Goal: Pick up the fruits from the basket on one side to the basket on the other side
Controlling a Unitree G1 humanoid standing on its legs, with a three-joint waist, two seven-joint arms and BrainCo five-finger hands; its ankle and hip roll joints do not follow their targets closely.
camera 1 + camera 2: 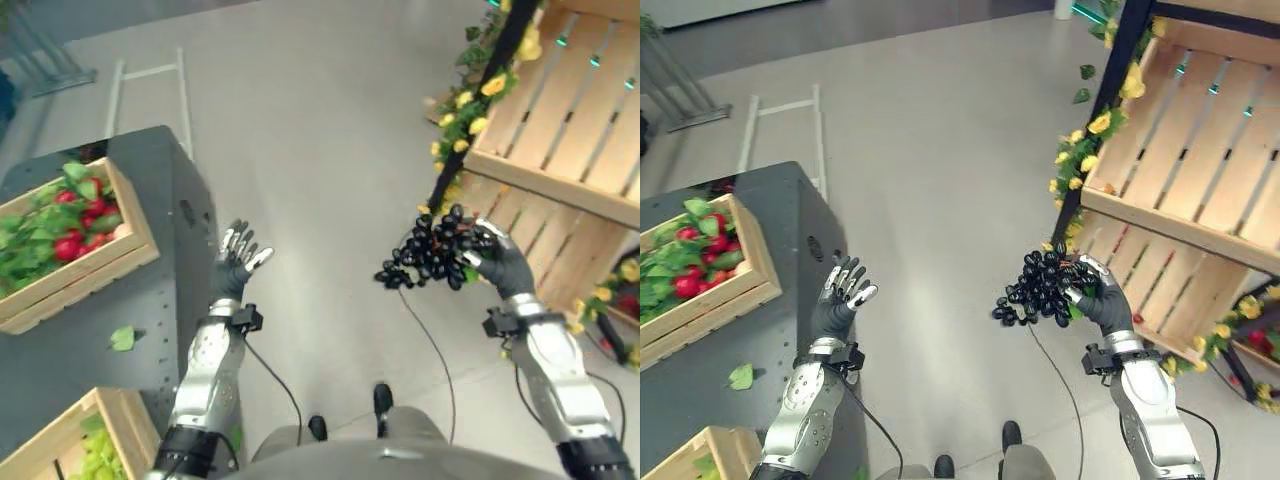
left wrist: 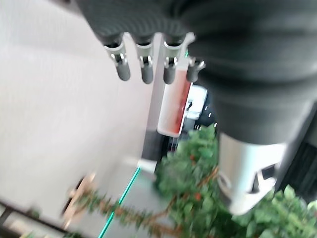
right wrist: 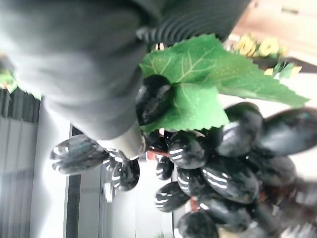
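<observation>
A bunch of black grapes (image 1: 430,250) with a green leaf (image 3: 198,84) hangs in the air over the floor, held up by my right hand (image 1: 500,262), whose fingers curl round it. My left hand (image 1: 238,260) is raised beside the dark table (image 1: 90,350), fingers spread and straight (image 2: 143,67), holding nothing. On the table a wooden crate (image 1: 130,225) holds red fruits among green leaves (image 1: 70,235). A second wooden crate (image 1: 120,420) at the table's near edge holds green grapes (image 1: 100,460).
A wooden slatted shelf (image 1: 570,150) on a black frame trimmed with yellow flowers (image 1: 470,110) stands to the right, close behind the grapes. A loose green leaf (image 1: 122,338) lies on the table. A white frame (image 1: 150,80) lies on the grey floor farther back.
</observation>
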